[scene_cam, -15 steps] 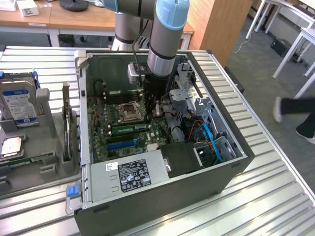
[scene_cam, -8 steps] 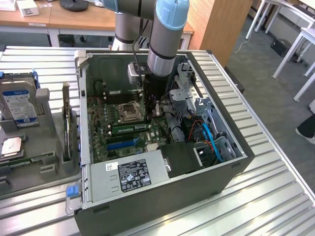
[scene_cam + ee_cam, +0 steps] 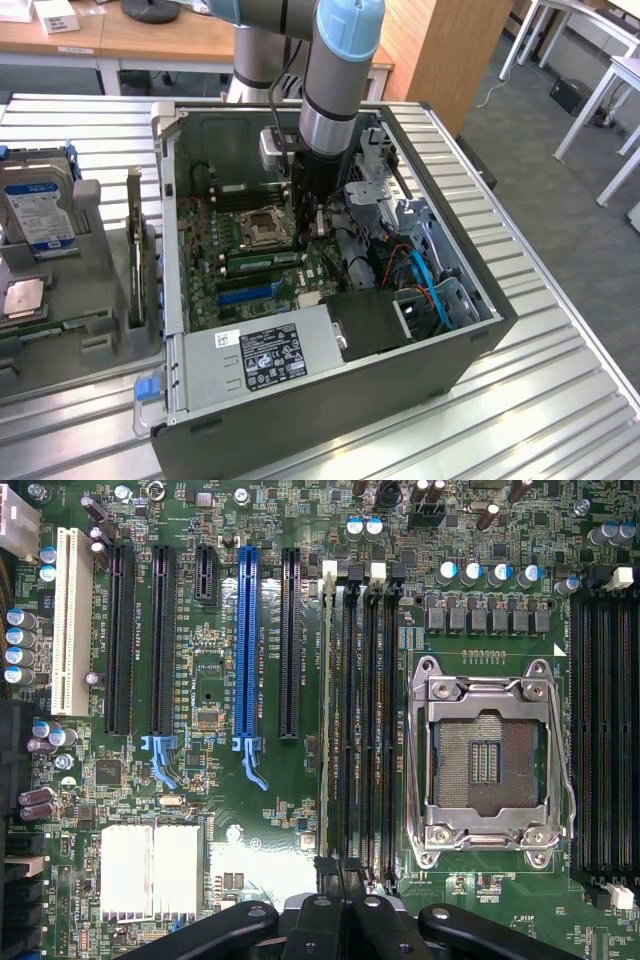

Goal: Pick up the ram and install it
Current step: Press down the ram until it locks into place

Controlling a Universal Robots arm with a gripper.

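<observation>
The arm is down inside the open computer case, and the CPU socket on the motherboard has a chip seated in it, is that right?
Not quite. The arm is down inside the open case, but the CPU socket is empty. The wrist view shows its bare contacts inside the metal frame, with no chip seated.

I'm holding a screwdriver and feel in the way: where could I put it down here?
The ribbed metal table is bare on the exterior view's right of the computer case and in front of it. The grey parts holder beside the case is full, and inside the case the arm hangs over the motherboard.
</observation>
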